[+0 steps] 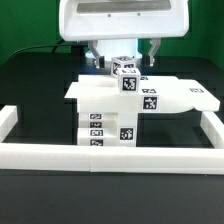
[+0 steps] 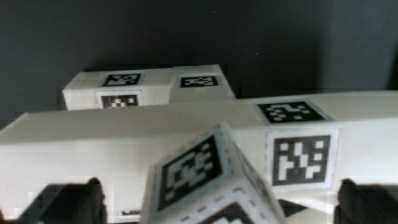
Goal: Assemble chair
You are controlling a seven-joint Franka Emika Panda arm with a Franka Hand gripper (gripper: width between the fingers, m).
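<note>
Gripper [image 1: 124, 62] spread wide at the far side, fingers [image 2: 64, 203] flanking a small tagged block [image 2: 240, 175] without gripping it, white chair [image 1: 125, 105] parts stacked mid-table inside the border rail [image 1: 120, 153]

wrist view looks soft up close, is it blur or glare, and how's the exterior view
Wrist view: the nearest tagged block is soft and out of focus, the far block sharper; the gripper's fingers are dark blurs. Exterior view: even overhead light, the white chair parts nearly blown out against the black table.
</note>
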